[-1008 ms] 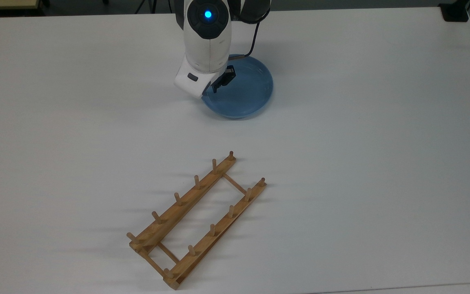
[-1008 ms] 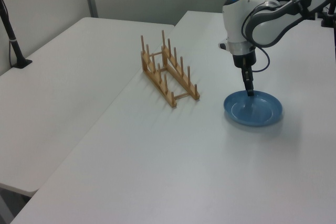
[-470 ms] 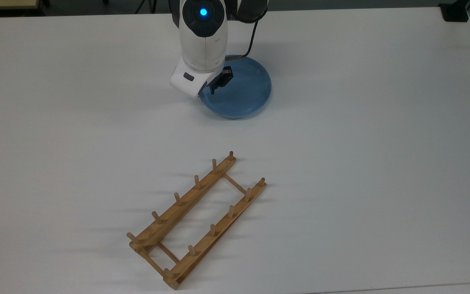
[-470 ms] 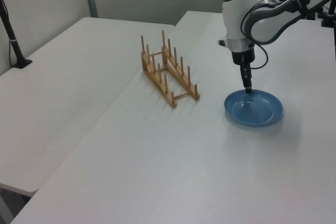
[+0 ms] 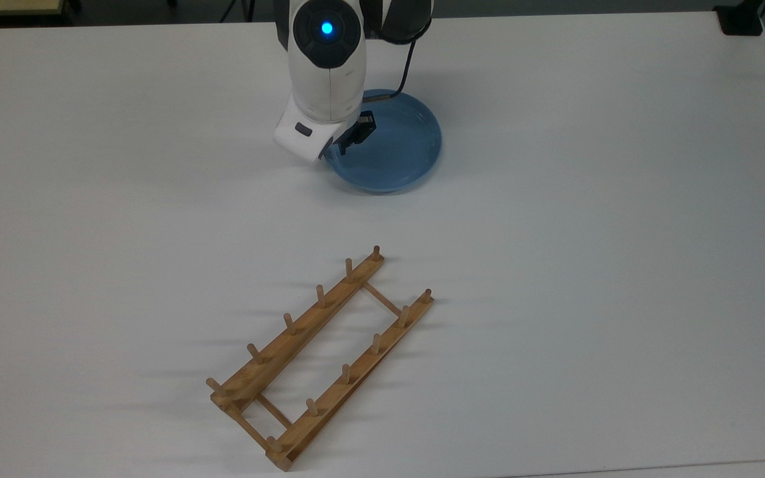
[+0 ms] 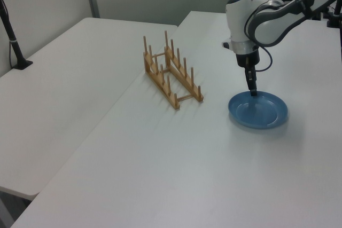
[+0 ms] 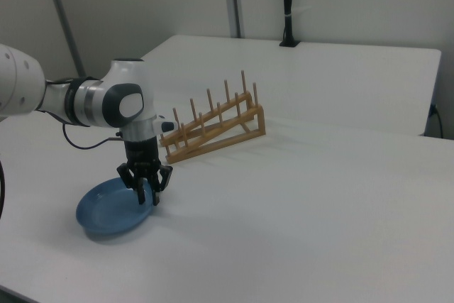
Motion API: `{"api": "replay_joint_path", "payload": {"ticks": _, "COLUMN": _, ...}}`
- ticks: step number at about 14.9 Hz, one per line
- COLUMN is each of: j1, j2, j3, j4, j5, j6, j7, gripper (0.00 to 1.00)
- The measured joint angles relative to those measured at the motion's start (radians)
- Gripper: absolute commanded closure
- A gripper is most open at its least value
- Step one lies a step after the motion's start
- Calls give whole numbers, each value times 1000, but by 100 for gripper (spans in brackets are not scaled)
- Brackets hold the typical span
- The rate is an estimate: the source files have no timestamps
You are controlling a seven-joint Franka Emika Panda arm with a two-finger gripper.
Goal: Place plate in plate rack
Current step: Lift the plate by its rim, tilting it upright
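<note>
The light-blue plate [image 5: 392, 143] lies flat on the white table [image 5: 588, 232], near the edge where the arm stands, well apart from the wooden plate rack [image 5: 319, 355], which sits empty toward the opposite edge. The gripper [image 7: 147, 200] points straight down at the plate's rim on the left side, seen from above. Its fingers [image 7: 154, 195] are close together about the rim, though I cannot tell whether they actually grip it.

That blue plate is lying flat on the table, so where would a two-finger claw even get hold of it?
Probably by the raised rim: the plate lies flat, so only its rim offers an edge thin enough to pinch. Come from above, one finger inside and one outside. The gripper hangs over the rim on the left side, seen from above.
</note>
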Motion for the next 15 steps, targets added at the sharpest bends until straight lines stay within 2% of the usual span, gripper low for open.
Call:
{"api": "replay_joint_path", "payload": {"ticks": 4, "j1": -1, "j2": 24, "j3": 0, "j4": 1, "j5": -3, "j6": 6, "j7": 0, "gripper": 100}}
{"api": "replay_joint_path", "payload": {"ticks": 9, "j1": -11, "j2": 22, "j3": -1, "j4": 63, "j5": -3, "j6": -9, "j7": 0, "gripper": 100}}
{"api": "replay_joint_path", "payload": {"ticks": 13, "j1": -25, "j2": 14, "j3": -3, "j4": 236, "j5": -3, "j6": -147, "j7": 0, "gripper": 100}}
{"api": "replay_joint_path", "payload": {"ticks": 15, "j1": -25, "j2": 9, "j3": -4, "j4": 304, "j5": -3, "j6": -169, "j7": 0, "gripper": 100}}
